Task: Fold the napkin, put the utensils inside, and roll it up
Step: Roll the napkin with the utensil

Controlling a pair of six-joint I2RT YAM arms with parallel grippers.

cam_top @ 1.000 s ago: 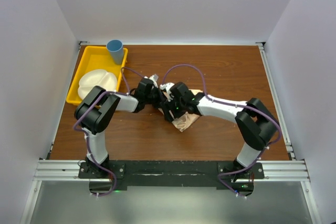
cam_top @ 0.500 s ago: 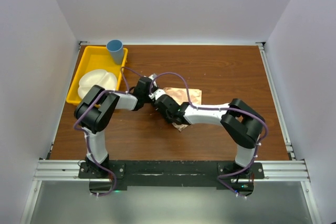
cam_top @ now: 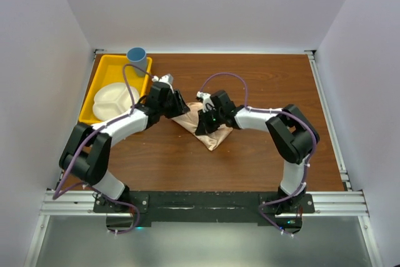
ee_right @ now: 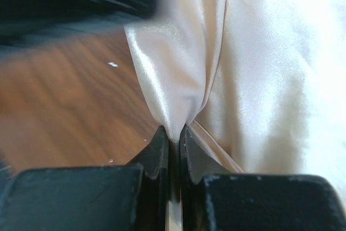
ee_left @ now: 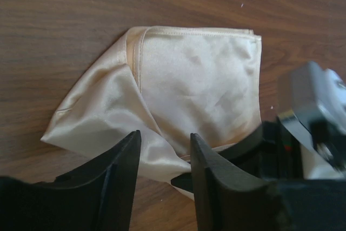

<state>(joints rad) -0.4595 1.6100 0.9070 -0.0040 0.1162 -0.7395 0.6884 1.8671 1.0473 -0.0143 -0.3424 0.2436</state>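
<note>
The peach napkin [cam_top: 209, 132] lies crumpled and partly folded on the brown table, a flat folded panel [ee_left: 200, 79] behind a loose lifted flap. My right gripper [cam_top: 204, 123] [ee_right: 174, 132] is shut on a pinched fold of the napkin at its left side. My left gripper [cam_top: 179, 108] [ee_left: 165, 152] hovers just left of the cloth with its jaws apart; the flap's edge shows in the gap, but neither finger presses it. The right gripper's black fingers [ee_left: 238, 147] show beside my left one. The utensils are out of view.
A yellow tray [cam_top: 94, 82] sits at the back left with a white divided plate [cam_top: 112, 99] in it. A blue cup [cam_top: 137, 59] stands at the tray's far corner. Grey walls close in the table on three sides.
The left gripper opened, let go of the cloth and drew back to the left. The right gripper closed on a fold of the napkin, and the cloth's shape shifted.
</note>
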